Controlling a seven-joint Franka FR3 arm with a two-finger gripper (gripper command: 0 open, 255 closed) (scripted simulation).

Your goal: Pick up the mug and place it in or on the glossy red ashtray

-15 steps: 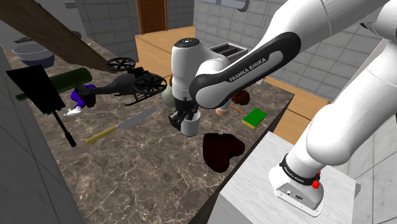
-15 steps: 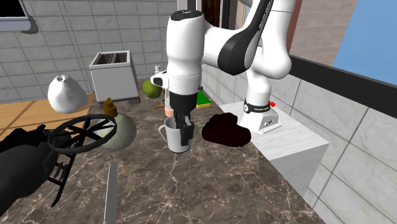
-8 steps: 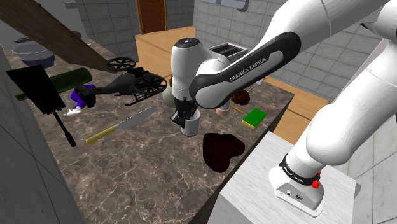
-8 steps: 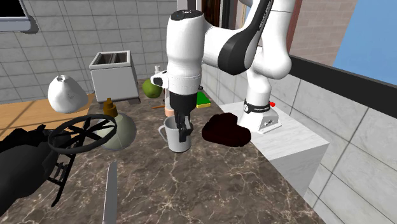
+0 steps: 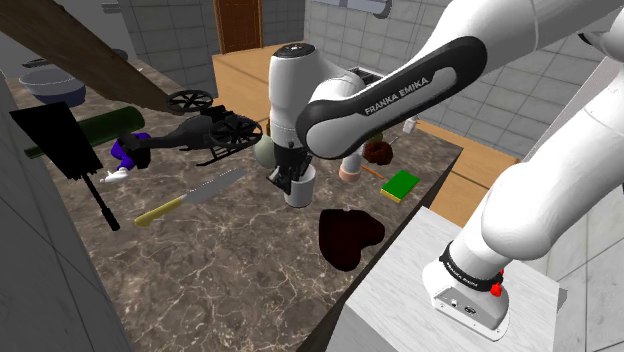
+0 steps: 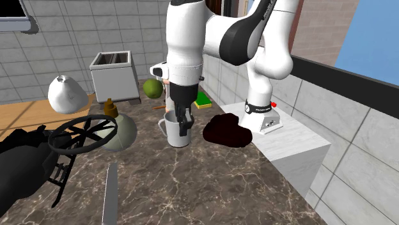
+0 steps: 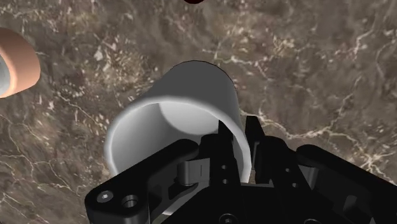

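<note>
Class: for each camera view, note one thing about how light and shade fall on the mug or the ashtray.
Wrist view: the mug shows a mid-grey outer wall and a brighter inner wall away from the hand. Shoulder view: the ashtray reads dark red, almost black, without glare. Second exterior view: the mug looks pale grey.

mug (image 7: 184,102) rim partly behind end effector (image 7: 238,132), ashtray (image 7: 195,2) cut by frame edge

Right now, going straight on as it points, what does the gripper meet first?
Pointing down, the gripper clasps the mug by its wall, so the mug moves along; its base would probably meet the dark marbled countertop first. The gap beneath is unclear.
</note>
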